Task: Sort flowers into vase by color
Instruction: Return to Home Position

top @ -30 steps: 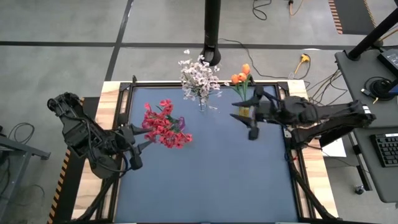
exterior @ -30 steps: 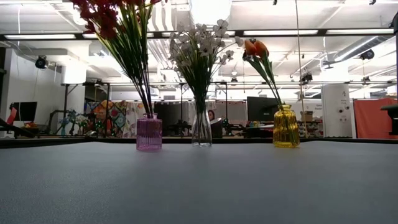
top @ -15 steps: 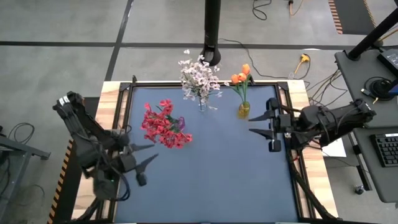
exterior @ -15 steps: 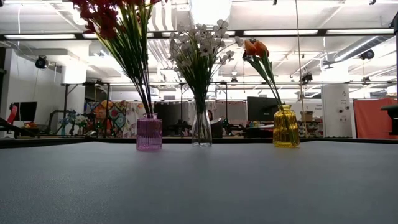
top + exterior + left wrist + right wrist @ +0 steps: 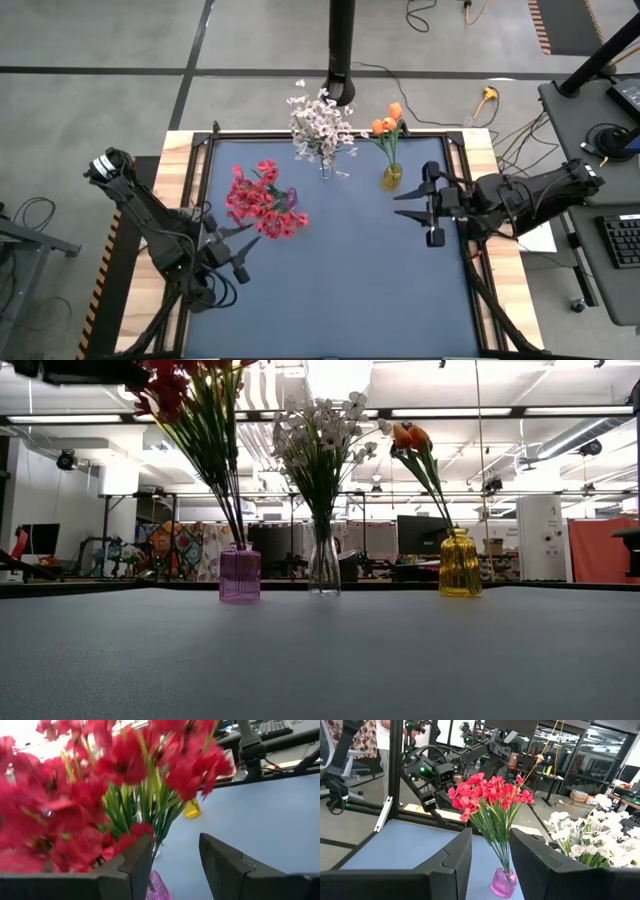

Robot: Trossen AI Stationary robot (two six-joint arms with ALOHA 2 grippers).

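Note:
Three vases stand on the blue table. Red flowers (image 5: 262, 200) stand with their stems in a pink vase (image 5: 240, 573). White flowers (image 5: 322, 128) fill a clear vase (image 5: 324, 565). Orange buds (image 5: 388, 122) rise from a yellow vase (image 5: 460, 563). My left gripper (image 5: 238, 256) is open, toward the near-left of the red flowers (image 5: 125, 775), which fill its wrist view just ahead of the fingers (image 5: 175, 865). My right gripper (image 5: 420, 212) is open, to the right of the yellow vase (image 5: 391, 178), and faces the red flowers (image 5: 490, 795) across the table.
Black frame rails (image 5: 200, 160) run along the table's edges. A dark camera post (image 5: 342, 50) stands behind the far edge. The blue mat (image 5: 340, 290) in front of the vases is open room. A dark arm part (image 5: 90, 370) shows at the low view's top left.
My left gripper drew back from the red flowers toward the near edge, then shifted a little right and turned toward them. My right gripper pulled away from the yellow vase toward the right edge, then eased slightly back left. The vases and flowers stayed in place.

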